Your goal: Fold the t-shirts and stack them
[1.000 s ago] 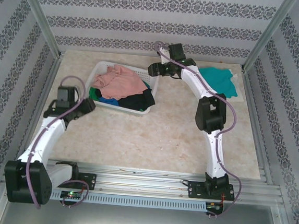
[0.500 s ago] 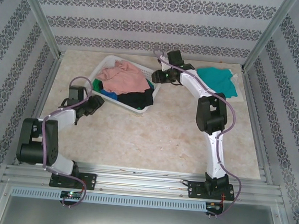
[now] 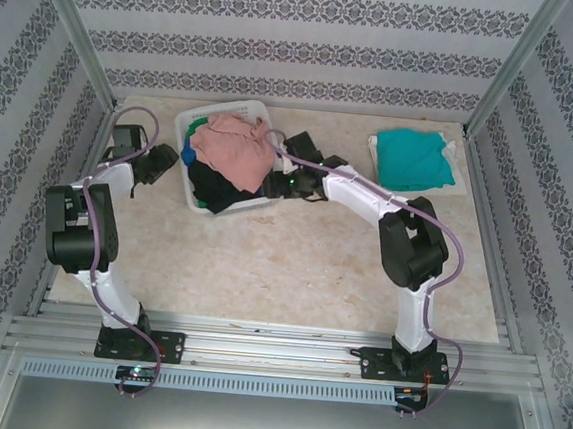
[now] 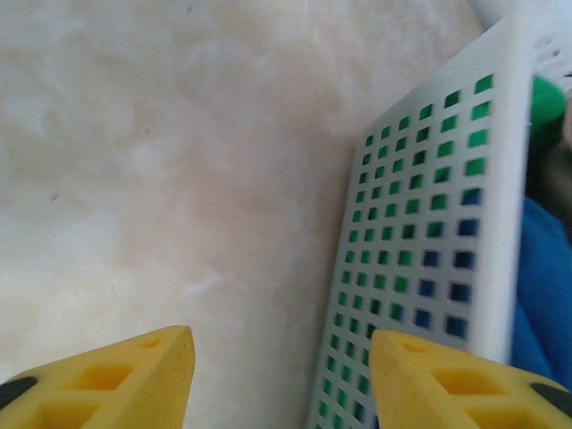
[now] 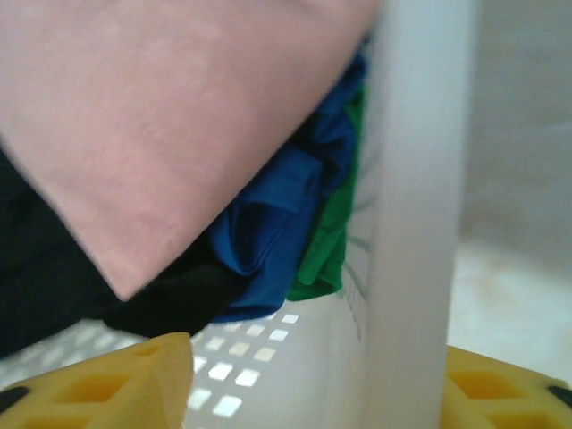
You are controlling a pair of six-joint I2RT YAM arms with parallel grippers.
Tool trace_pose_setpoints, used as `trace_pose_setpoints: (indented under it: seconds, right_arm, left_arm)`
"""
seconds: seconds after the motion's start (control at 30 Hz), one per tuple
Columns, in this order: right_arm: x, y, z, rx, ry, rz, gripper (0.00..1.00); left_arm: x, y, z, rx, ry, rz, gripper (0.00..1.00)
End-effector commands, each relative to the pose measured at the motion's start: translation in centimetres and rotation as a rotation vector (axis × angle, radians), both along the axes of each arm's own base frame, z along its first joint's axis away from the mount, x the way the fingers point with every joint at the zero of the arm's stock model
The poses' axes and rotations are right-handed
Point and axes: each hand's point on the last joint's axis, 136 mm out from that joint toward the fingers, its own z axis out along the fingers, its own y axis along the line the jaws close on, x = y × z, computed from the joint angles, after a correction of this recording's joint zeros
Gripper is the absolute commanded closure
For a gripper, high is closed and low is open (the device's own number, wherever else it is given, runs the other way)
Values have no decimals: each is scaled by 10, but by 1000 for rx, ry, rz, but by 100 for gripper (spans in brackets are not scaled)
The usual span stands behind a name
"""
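Beige marbled worktop (image 3: 293,255) spreads before me, walled in by patterned panels. A white slotted plastic basket (image 4: 502,161) sits toward the far left of it. A salmon-pink t-shirt (image 3: 234,148) is heaped loosely on top and stays inside the rim. A teal t-shirt (image 3: 412,157) lies flat and folded at the far right, well apart from the basket. Under the pink one are a black shirt (image 3: 219,184), a blue one (image 5: 277,232) and a green one (image 5: 331,241), all crumpled together.

My right hand (image 5: 317,384) is open with the basket's right wall standing between its fingers. My left hand (image 4: 281,380) is open too, low over the worktop just beside the basket's left wall. Neither holds cloth.

I judge these shirts light, limp and easily snagged. They will sag and may drag a neighbour up with them. I would pinch the pink shirt at a raised fold near its top, taking that one shirt alone.
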Motion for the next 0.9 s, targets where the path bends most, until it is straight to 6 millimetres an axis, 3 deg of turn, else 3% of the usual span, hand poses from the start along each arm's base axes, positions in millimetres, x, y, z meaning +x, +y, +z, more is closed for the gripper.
trace_pose_setpoints:
  seconds: [0.0,0.07,0.1,0.2,0.27,0.37,0.43,0.53,0.63,0.73,0.87]
  right_arm:
    - [-30,25,22,78,22,38,35]
    - [-33,15,34,74,5,15,30]
    - [-35,8,41,76,-9,4,23]
    - [-37,-22,55,68,-35,-39,10]
    - [-38,-44,60,72,-41,-74,2]
    - [-38,-86,64,69,-53,-162,2]
    - [-38,-123,61,47,-56,-252,2]
    - [-42,-177,57,29,-60,-381,2]
    - [-49,-215,56,23,-70,-466,2]
    - [-57,-233,57,28,-80,-496,2]
    - [-64,-242,57,45,-88,-503,2]
  left_arm:
    - [-11,3,16,20,39,-83,43]
    - [-24,13,27,95,77,-73,43]
    - [-31,18,37,138,84,-62,40]
    - [-49,11,67,199,67,-63,34]
    - [-59,-5,87,277,58,-96,32]
    - [-67,-62,108,355,40,-203,32]
    - [-70,-122,112,388,22,-324,32]
    - [-73,-194,97,402,44,-438,32]
    - [-71,-243,74,452,83,-493,28]
    - [-64,-271,46,507,156,-528,27]
    - [-55,-290,19,526,210,-549,31]
